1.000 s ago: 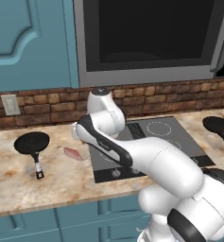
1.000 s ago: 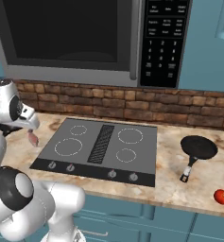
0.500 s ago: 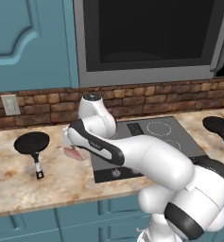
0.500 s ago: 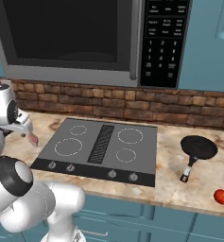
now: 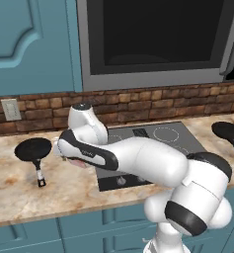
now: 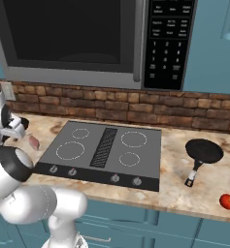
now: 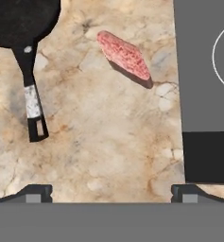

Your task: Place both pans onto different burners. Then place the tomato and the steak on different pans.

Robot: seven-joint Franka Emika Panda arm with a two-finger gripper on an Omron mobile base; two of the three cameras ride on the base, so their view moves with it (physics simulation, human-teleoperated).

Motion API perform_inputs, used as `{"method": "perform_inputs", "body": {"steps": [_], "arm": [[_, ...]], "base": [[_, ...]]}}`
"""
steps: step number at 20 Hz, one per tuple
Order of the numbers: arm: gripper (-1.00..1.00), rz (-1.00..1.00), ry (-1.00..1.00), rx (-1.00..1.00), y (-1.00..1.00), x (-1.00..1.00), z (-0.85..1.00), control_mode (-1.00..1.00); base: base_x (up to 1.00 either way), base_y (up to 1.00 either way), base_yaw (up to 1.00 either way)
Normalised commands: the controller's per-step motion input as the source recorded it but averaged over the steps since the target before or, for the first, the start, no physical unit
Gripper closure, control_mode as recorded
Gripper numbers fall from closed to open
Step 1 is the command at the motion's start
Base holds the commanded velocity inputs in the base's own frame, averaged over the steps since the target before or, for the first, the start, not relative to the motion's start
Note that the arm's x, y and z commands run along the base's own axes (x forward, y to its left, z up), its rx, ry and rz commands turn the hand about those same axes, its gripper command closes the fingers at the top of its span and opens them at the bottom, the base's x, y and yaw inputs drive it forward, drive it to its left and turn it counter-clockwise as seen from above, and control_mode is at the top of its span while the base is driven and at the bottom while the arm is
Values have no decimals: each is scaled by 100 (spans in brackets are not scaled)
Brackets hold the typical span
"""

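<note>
The white arm is bending low and far to the left across the stone counter [image 5: 49,192], its hand hanging above the bare marbled patch beside the cooktop [image 6: 106,150]. The gripper [image 7: 111,191] is standing wide open, holding nothing, its 2 dark fingertips [image 7: 35,193] spread well apart over the counter. The steak [image 7: 125,56], a flat pinkish slab with pale streaks, is lying between the left pan [image 7: 19,21] and the cooktop. That round black pan's handle is ending in a black tip. The 2nd pan [image 6: 203,151] is sitting right of the cooktop, the red tomato [image 6: 227,201] near it.
</note>
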Motion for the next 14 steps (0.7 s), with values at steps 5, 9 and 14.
{"method": "perform_inputs", "body": {"steps": [5,9,14], "arm": [[-100,0,5,0,43,9,-13,-100],[-100,0,4,0,46,16,-19,-100],[-100,0,1,0,42,13,-17,-100]], "base": [[0,0,0],[0,0,0],[0,0,0]]}}
